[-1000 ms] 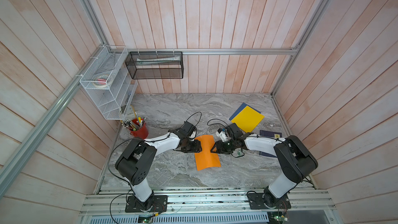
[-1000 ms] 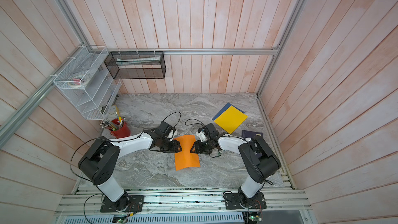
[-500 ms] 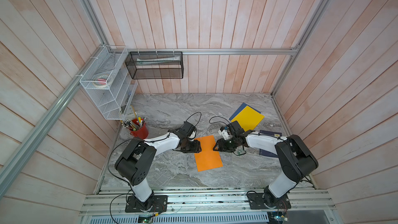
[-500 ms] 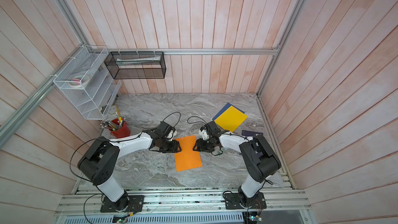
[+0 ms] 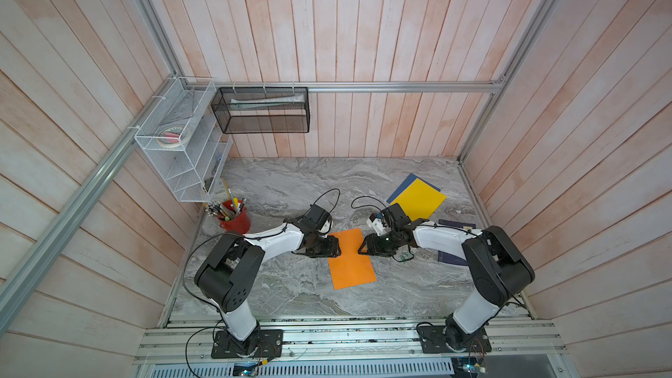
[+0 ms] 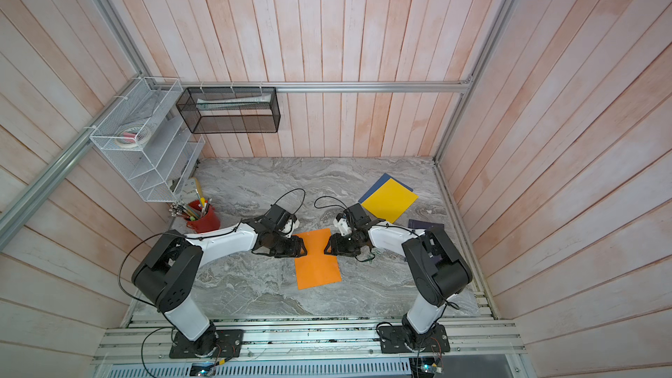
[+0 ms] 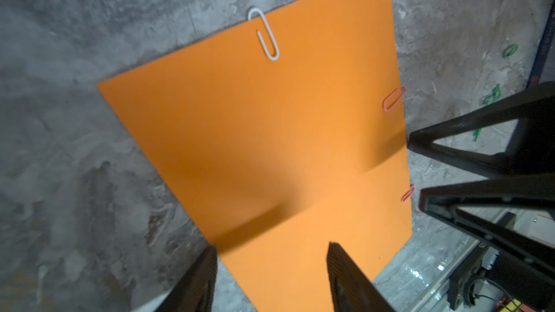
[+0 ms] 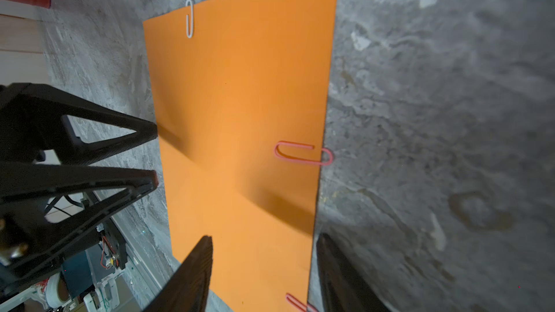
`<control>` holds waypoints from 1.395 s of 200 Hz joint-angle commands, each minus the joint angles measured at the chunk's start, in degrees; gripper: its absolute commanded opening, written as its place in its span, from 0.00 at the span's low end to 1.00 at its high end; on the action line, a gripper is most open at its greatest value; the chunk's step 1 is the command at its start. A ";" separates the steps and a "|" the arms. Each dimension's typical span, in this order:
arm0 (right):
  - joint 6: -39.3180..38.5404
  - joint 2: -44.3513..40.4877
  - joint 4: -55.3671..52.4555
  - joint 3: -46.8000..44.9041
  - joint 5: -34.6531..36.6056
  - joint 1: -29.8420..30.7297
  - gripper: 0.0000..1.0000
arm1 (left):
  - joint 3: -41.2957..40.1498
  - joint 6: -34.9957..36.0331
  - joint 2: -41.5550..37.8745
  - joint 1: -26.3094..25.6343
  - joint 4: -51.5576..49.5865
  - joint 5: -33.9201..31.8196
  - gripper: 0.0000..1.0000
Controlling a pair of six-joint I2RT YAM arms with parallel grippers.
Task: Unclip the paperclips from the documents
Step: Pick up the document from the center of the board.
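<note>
Two arms face each other across a flat orange paper sheet (image 5: 351, 260) lying on the grey marbled table (image 5: 291, 183). The left fingers (image 7: 198, 280) stand apart and grip nothing, their tips straddling one long edge of the sheet. The right fingers (image 8: 339, 271) are likewise apart and empty, straddling the opposite long edge. Whether either pair touches the paper I cannot tell.

Three clips are on the orange sheet. A white wire paperclip (image 7: 265, 34) sits on a short edge, well away from both pairs of fingers. A pink wire paperclip (image 8: 303, 154) is on the long edge by the right fingers, a little way along from them. A second pink paperclip (image 8: 297, 301) sits on that same edge, just beside the right fingertips.

Behind the right fingers, small green wire loops (image 7: 491, 96) lie loose on the bare table, clear of the sheet. Farther behind them, well apart, a yellow paper sheet (image 5: 418, 198) lies over a dark blue sheet (image 5: 407, 181). The right arm partly covers a thicker navy book (image 5: 451, 258).

Behind the left arm stands a red cup of pens and pencils (image 5: 236, 220), below a white wire wall rack (image 5: 182, 154). A black mesh basket (image 5: 262, 110) hangs on the back wall.
</note>
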 commanded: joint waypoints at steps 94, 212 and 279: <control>3.17 1.88 4.43 -2.36 -4.29 1.99 0.64 | 0.55 -1.13 1.15 -0.17 1.72 1.91 0.62; 6.65 1.90 11.88 -3.36 -7.98 3.82 0.69 | 0.44 -2.41 0.81 -1.05 4.14 3.81 0.62; 6.91 2.08 12.42 -3.61 -7.91 4.05 0.56 | 0.08 -2.50 0.73 -1.17 4.13 3.98 0.62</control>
